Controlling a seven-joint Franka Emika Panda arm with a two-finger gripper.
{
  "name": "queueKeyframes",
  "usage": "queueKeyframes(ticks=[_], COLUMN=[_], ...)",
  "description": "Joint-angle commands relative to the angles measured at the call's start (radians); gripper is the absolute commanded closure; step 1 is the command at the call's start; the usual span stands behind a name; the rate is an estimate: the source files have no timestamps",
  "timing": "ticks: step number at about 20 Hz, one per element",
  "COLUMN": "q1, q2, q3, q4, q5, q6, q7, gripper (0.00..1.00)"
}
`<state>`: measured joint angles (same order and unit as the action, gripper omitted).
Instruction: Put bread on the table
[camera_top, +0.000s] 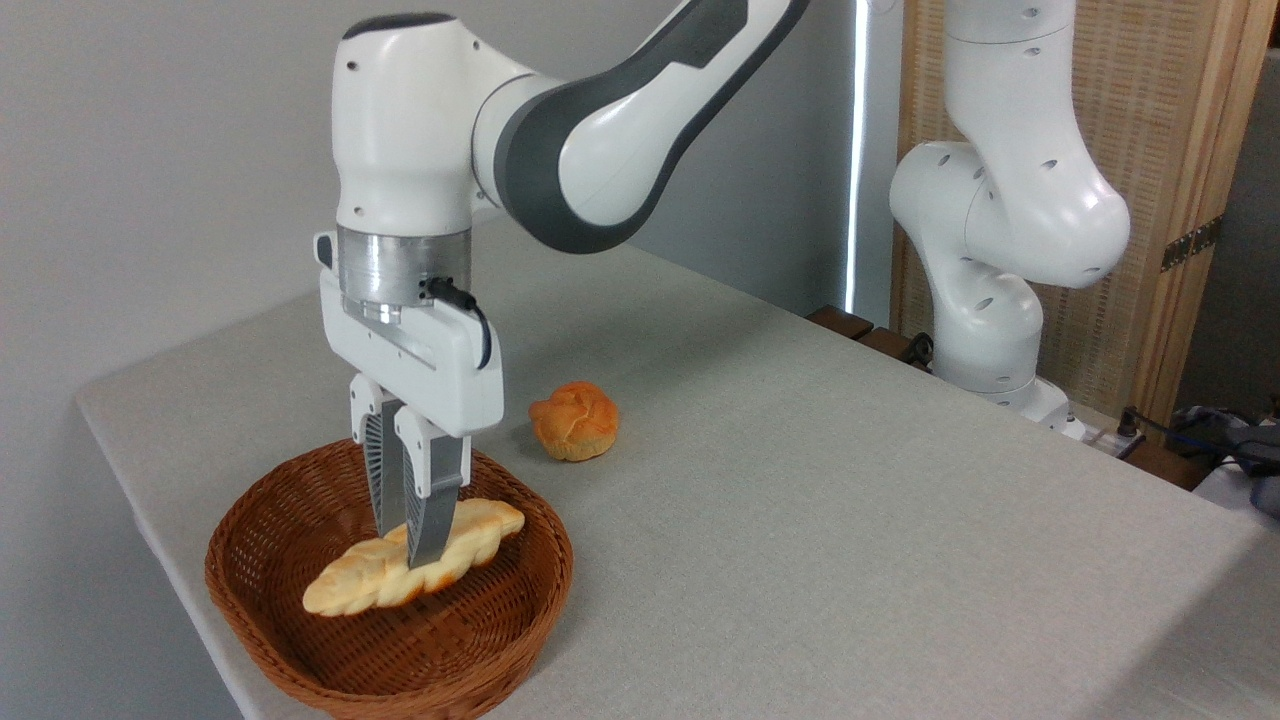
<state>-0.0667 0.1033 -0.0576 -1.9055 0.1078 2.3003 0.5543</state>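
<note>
a: how is the arm (600, 130) posed?

b: it comes in from about 2 o'clock, where its white base column stands at the far right edge of the surface (850, 480). the grey-and-white forearm slants down leftward to a bulky wrist, and from there the hand points straight down, upright, over the basket (300, 640).

a: and the pincer (410, 545)?

b: its two fingers (435, 500) hang vertical and are drawn in close, pressed on either side of the middle of the bread (350, 590). only a narrow gap shows between them, filled by the loaf. so it's clamped on the bread.

a: where is the bread itself?

b: inside the brown wicker basket, at about 7 o'clock in the view, near the front left corner of the surface. the loaf runs from 8 o'clock up toward 2 o'clock, its lower left end over the basket floor. whether it rests on the floor or is just raised i cannot tell.

a: anything else?

b: a small round orange-brown bun (574, 420) sits on the grey cloth at about 1 o'clock from the basket, near it but apart, clear of the pincer.
</note>
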Motion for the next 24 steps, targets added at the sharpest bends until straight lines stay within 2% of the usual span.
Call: queueKeyframes(ticks=[1, 4, 11, 14, 20, 24], q1=[0.002, 0.004, 0.004, 0.002, -0.002, -0.004], q2=[-0.051, -0.066, -0.08, -0.094, -0.129, -0.171], q3=[0.028, 0.056, 0.073, 0.076, 0.068, 0.065], q4=[0.0, 0.002, 0.023, 0.02, 0.011, -0.035], q5=[-0.059, -0.088, -0.097, -0.097, -0.105, -0.112], q6=[-0.051, -0.055, -0.062, -0.111, -0.278, -0.331], q7=[0.006, 0.007, 0.007, 0.01, 0.012, 0.021], gripper=[0.55, 0.54, 0.52, 0.5, 0.5, 0.5])
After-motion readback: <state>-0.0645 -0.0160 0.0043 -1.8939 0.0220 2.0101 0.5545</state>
